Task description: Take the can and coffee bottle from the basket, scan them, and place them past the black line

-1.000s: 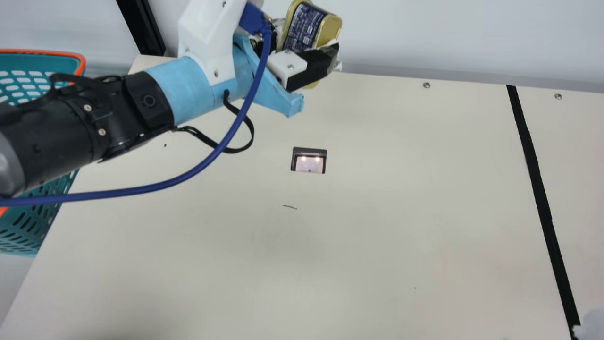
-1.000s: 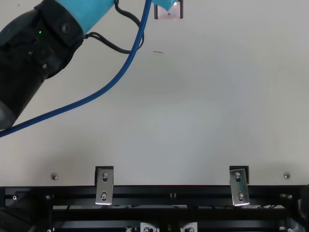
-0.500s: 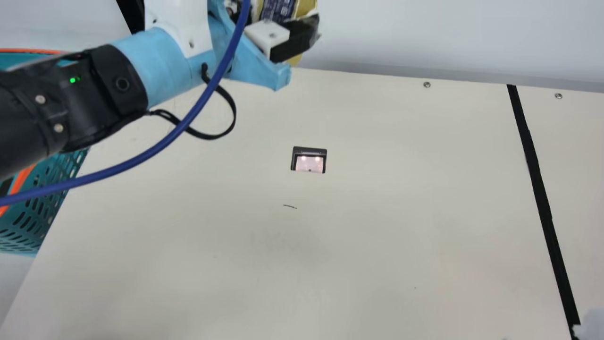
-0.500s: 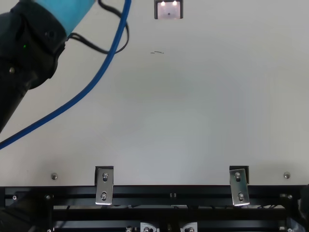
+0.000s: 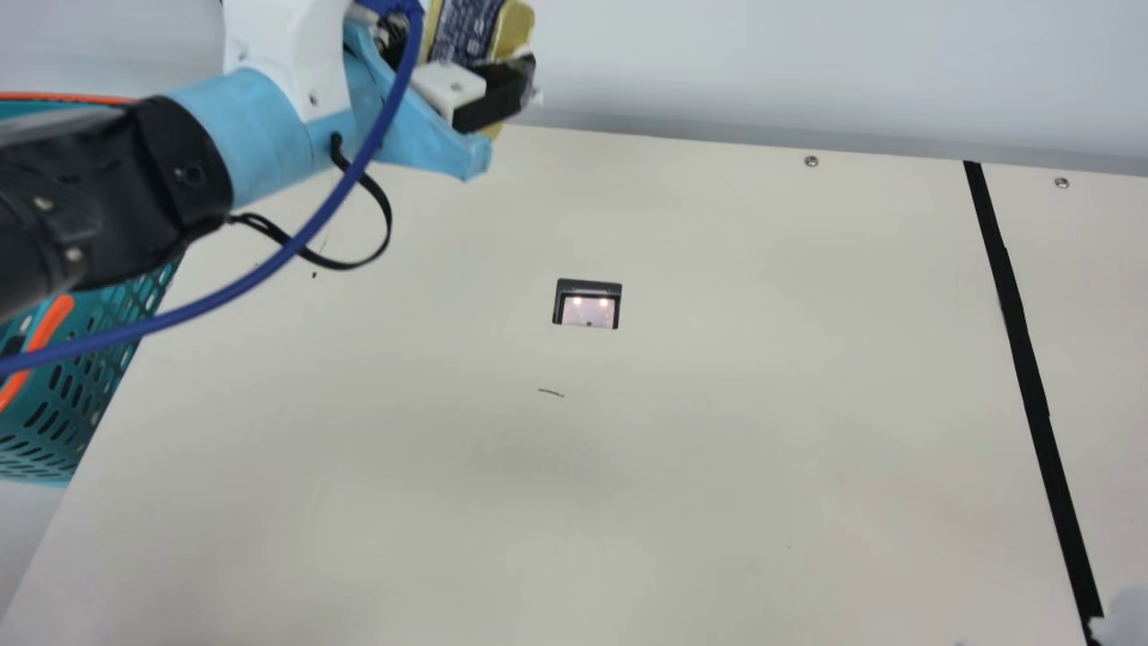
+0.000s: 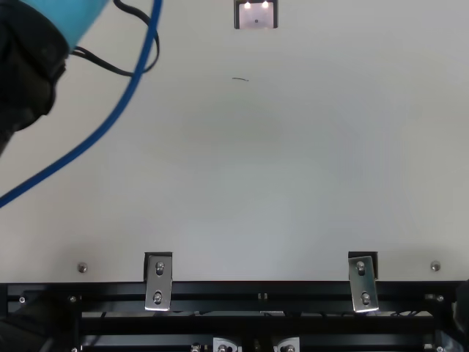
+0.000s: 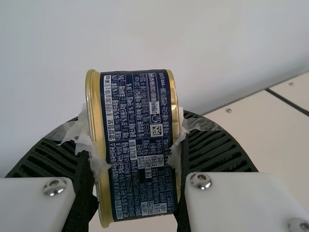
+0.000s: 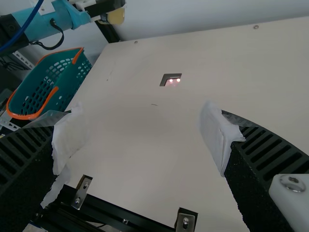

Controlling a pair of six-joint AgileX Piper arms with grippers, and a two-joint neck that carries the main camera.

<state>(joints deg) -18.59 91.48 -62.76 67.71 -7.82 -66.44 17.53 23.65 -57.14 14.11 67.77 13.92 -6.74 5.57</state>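
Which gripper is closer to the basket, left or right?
Left. The left gripper holds the can beyond the far end of the basket; the right gripper, open, is across the table.

Bright, soft light covers the table (image 5: 717, 449), and the scanner (image 5: 588, 311) glows whitish-pink.

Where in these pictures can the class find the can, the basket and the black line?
Can (image 7: 140, 145): left wrist view, on its dark printed label.
Basket (image 8: 73, 81): right wrist view, on its teal outer wall.
Black line (image 5: 1025, 359): main view, partway along its length.
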